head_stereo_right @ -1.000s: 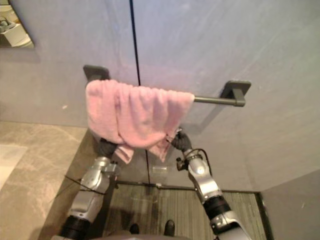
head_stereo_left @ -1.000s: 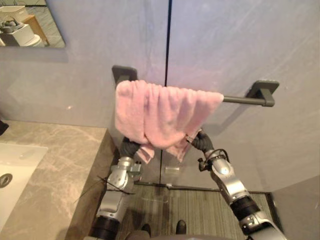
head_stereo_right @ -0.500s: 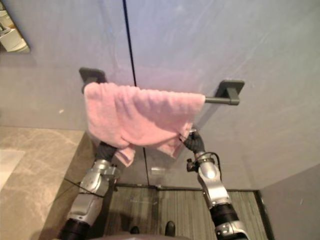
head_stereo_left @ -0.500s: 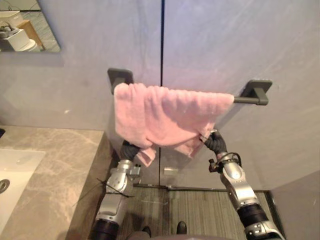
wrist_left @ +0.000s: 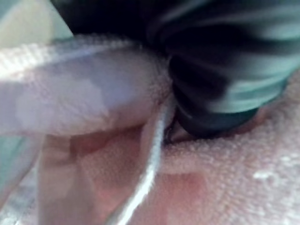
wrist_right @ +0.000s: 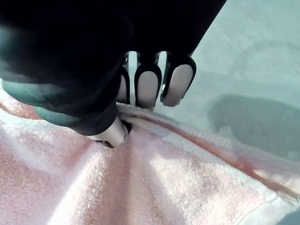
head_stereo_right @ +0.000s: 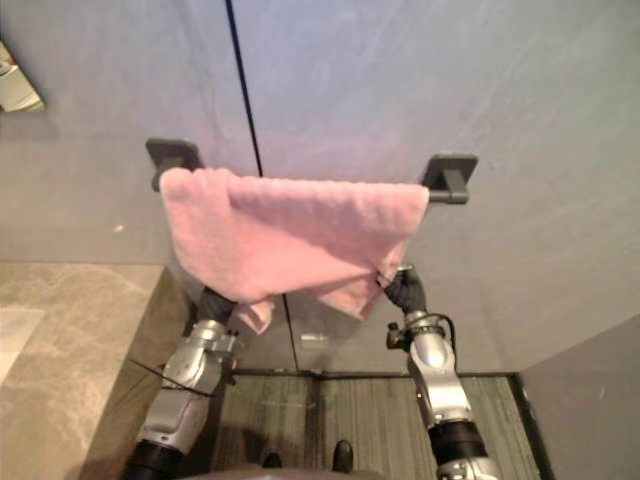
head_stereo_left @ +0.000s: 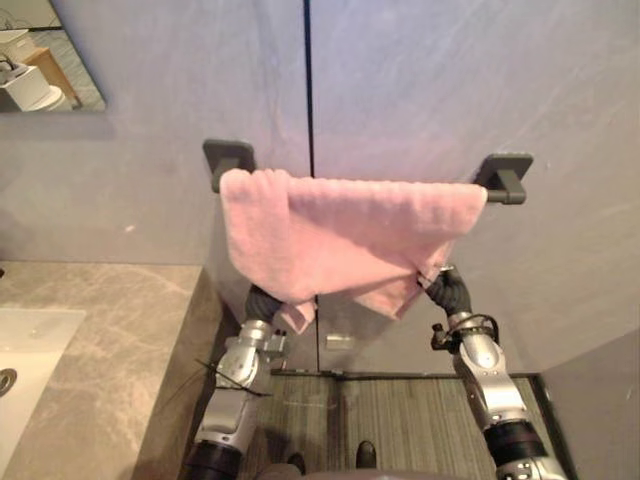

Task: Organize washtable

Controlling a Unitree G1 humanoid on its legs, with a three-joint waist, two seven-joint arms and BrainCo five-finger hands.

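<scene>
the pink towel [head_stereo_left: 340,235] hung over the bar [head_stereo_left: 497,192] on the wall, well above the fingers of both hands, spread along almost the whole bar. the right hand [head_stereo_left: 450,292] had the lower right corner: its fingers [wrist_right: 147,86] were curled together, tips down on the hem, and the thumb [wrist_right: 110,133] pressed into the cloth just beside them, pinching the edge. the left hand [head_stereo_left: 262,300] sat under the bunched lower left fold, the cloth draped over it; whether it gripped anything could not be told. the towel hung uneven, with its lowest folds down by the hands. the risk looked plain: the pinch took only the thin hem, so a sideways tug might let it slip out. a downward pull could drag the towel off the bar altogether, and the left hand, buried in the fold, might snag the cloth when it drew away.
</scene>
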